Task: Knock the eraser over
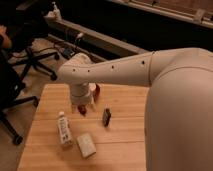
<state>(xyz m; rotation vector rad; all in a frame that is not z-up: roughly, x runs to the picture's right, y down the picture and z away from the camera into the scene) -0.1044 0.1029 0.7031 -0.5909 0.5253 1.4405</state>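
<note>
**Eraser upright, gripper high above the table to its left**

Eraser [106,116] stands on end on the wooden table [125,137], roughly midway between the far and near edges. It is a small dark block, taller than wide. Not toppled. Nothing touches it.

Gripper [81,106] hangs over the table to the left of the eraser, nearer the far edge, pointing down from a thick white wrist. Jaws are released and spread, with no grasp on anything. It hangs well above the table, higher than the eraser and apart from it.

Small red item [82,110] sits on the table right under the fingertips. It does not touch them. A second reddish shape [96,90] shows just behind the wrist, toward the far edge; what it is, I cannot tell.

White tube [63,129] lies flat toward the table's left edge, closer to the near edge than the gripper is, its length running roughly from far to near. Pale beige block [86,145] lies flat just right of the tube's near end, close to the near edge and slightly askew. Both are well apart from the eraser.

White arm [125,72] reaches in from the right, across the far edge; its bulky body covers the table's right side.

Black office chairs [30,55] stand on the floor beyond the left edge.
</note>
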